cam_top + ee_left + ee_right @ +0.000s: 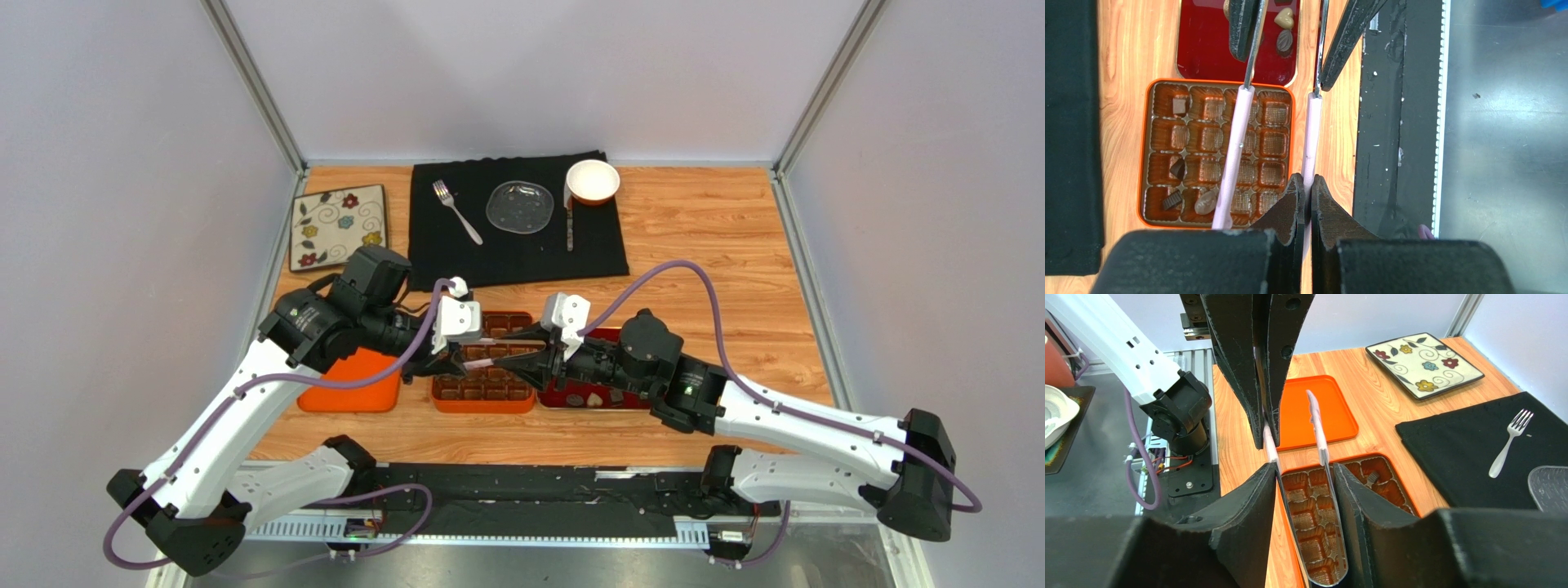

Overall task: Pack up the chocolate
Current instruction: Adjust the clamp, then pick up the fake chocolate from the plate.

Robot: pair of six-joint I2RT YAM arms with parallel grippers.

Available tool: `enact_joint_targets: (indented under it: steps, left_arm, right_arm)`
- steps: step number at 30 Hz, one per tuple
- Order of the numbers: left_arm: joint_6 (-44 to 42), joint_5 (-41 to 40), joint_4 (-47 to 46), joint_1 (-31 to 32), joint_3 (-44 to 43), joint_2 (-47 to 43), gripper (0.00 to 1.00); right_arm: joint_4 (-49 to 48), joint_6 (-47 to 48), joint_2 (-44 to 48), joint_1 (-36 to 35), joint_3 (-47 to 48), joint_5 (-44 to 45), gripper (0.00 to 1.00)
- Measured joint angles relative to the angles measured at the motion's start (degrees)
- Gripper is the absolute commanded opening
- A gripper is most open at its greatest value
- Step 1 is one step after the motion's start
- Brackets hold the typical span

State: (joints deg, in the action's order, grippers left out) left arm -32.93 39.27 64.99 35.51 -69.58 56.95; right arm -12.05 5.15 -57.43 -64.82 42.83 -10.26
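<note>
Quick notes on the small brown bite-size chocolate pieces [1206, 201]. They should be light, hard and smooth-skinned, and easy to scuff or crack. I'd pinch each one gently across its sides rather than press on top.

The orange sixteen-cell box [1142, 147] has four pieces in it, all in the two columns farthest from the arms. On the glossy dark red tray [1198, 49], just right of the box, I can pick out three. The right arm hides part of it, so there may be more.

There's one pair of pink-sleeved metal tongs [1312, 135] lying over the box. The left gripper [1310, 202] is clamped tight on one leg. The right gripper [1304, 471] brackets both legs and looks to be squeezing them. One flat orange lid [1315, 410] sits left of the box.
</note>
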Motion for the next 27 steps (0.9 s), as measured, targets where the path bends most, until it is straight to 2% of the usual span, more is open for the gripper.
enact_joint_targets:
  steps: [5,9,11,12,15,21,27]
  left_arm:
    - [-0.2,0.2,0.0,0.0,0.0,0.0,0.03]
    - [-0.1,-0.2,-0.2,0.0,0.0,0.0,0.40]
    - [0.3,-1.3,-0.7,0.0,0.0,0.0,0.46]
    - [1.0,-2.1,-0.9,0.0,0.0,0.0,0.55]
    - [1.9,-4.2,-1.5,0.0,0.0,-0.1,0.69]
    - [3.5,-9.4,-3.1,0.0,-0.2,-1.8,0.71]
    - [4.7,-14.6,-7.7,-1.2,2.6,-5.1,0.65]
  right_arm:
    - [0.9,-1.1,0.3,0.0,0.2,-0.2,0.36]
    - [2.2,-2.0,0.3,0.0,0.9,-0.2,0.34]
    - [3.0,-2.3,0.3,-0.1,1.2,0.4,0.34]
    - [3.7,-2.4,0.4,-0.2,1.4,1.0,0.33]
    - [6.1,-3.0,1.3,-0.1,1.5,3.3,0.33]
    - [9.9,-4.3,4.3,-0.1,1.5,7.9,0.30]
    - [17.9,-6.6,7.6,0.0,2.4,15.1,0.24]
